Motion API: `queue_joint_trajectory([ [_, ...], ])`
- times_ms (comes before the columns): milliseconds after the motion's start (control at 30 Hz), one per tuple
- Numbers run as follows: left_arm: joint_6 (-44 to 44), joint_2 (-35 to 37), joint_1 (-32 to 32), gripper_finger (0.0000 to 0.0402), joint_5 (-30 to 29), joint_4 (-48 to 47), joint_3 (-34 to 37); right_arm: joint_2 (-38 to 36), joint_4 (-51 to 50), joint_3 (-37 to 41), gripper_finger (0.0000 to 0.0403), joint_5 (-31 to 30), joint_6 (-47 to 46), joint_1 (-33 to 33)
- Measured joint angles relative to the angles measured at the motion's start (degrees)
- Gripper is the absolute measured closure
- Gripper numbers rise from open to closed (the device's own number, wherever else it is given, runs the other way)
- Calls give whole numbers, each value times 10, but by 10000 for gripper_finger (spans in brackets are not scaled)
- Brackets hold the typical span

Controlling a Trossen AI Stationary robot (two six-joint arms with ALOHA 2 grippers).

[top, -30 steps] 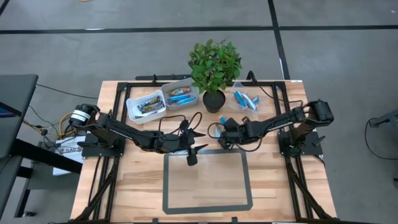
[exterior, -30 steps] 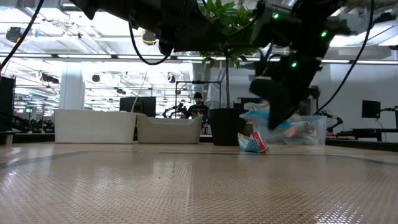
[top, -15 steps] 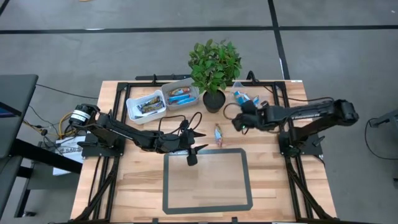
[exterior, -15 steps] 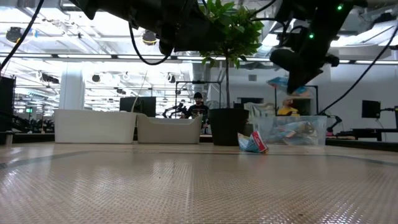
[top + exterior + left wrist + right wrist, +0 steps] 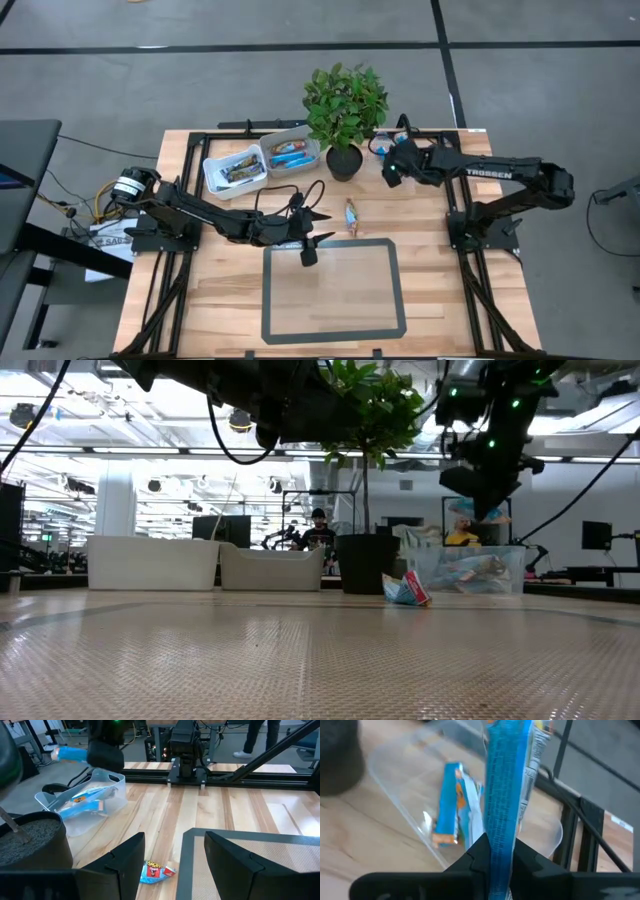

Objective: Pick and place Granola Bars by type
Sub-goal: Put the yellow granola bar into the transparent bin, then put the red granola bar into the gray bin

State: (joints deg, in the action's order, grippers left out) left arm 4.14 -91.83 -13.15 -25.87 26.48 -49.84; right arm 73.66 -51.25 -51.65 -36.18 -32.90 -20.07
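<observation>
High view: the right gripper [image 5: 393, 166] hangs above the clear tub [image 5: 397, 160] beside the potted plant [image 5: 345, 105]; the left gripper [image 5: 312, 232], fingers spread and empty, waits near a lone bar [image 5: 351, 214]. Right wrist view: fingers pinch a blue granola bar [image 5: 504, 795] over the tub's blue bars [image 5: 451, 802].

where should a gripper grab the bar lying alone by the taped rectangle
Across the middle of the lone granola bar, coming straight down from above. It lies flat on the table, long axis running away from the rectangle, so fingers would likely close best on its narrow sides.
</observation>
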Motion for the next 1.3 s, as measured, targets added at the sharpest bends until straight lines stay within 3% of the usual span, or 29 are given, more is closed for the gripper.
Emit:
queue_joint_trajectory([
  [333, 0, 0, 0, 202, 1, -1, 0, 73, 17, 1, 370, 52, 57, -68],
  [600, 0, 0, 0, 202, 2, -1, 0, 120, 42, 1, 357, 53, 79, -82],
  [1033, 0, 0, 0, 202, 3, -1, 0, 98, 52, 0, 270, 53, 81, -77],
  [1300, 0, 0, 0, 202, 2, 0, 0, 31, 104, 0, 246, 68, 80, -2],
])
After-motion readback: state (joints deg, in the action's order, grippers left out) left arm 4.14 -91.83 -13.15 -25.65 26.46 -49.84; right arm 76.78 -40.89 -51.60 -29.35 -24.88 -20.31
